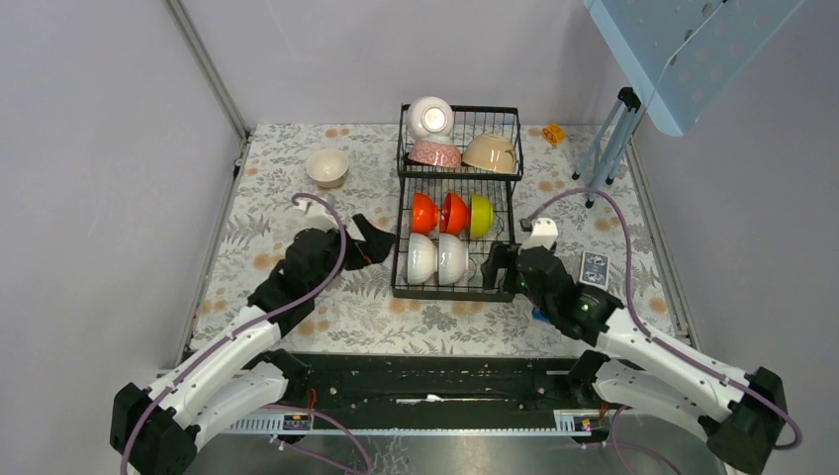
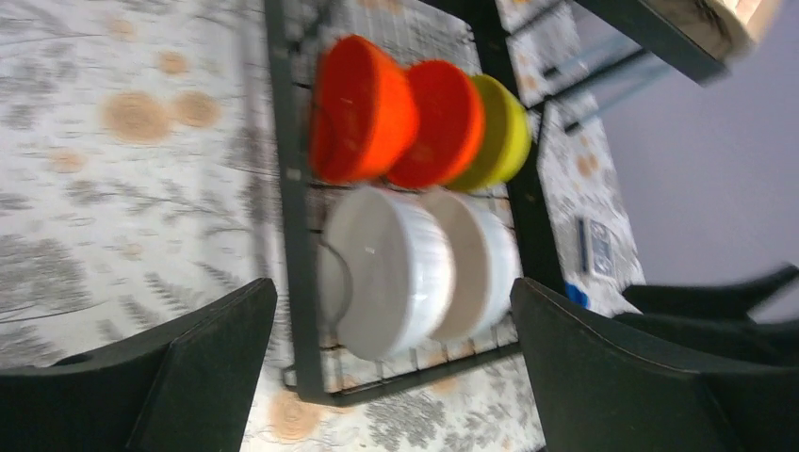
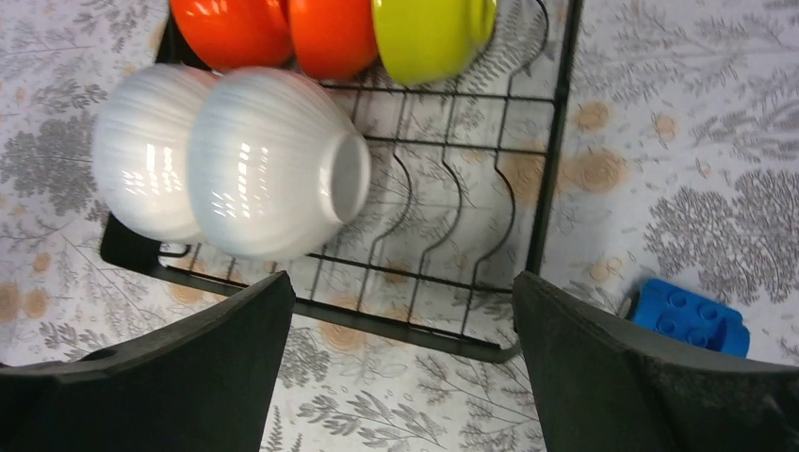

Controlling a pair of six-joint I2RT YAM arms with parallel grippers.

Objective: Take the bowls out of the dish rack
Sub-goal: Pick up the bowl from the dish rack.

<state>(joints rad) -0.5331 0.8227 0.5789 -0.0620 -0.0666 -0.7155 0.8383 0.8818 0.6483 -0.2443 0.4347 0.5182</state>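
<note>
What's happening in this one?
Two robot arms are unloading small round ceramic bowls from a black wire two-tier dish rack. Neither holds anything: the left arm and the right arm flank its lower tier, jaws open, facing two white ribbed bowls. One cream bowl stands on the floral tablecloth left of the rack. Eight bowls remain racked: those two white, two orange-red bowls and one yellow-green bowl below; a white bowl, a pink-patterned bowl and a beige bowl in the upper basket.

Leaf-patterned bench (image 1: 237, 218) carries the dish rack (image 1: 450, 292) mid-surface, a cream bowl (image 1: 327, 166) off its left, blue block (image 3: 693, 315) near its corner.
</note>
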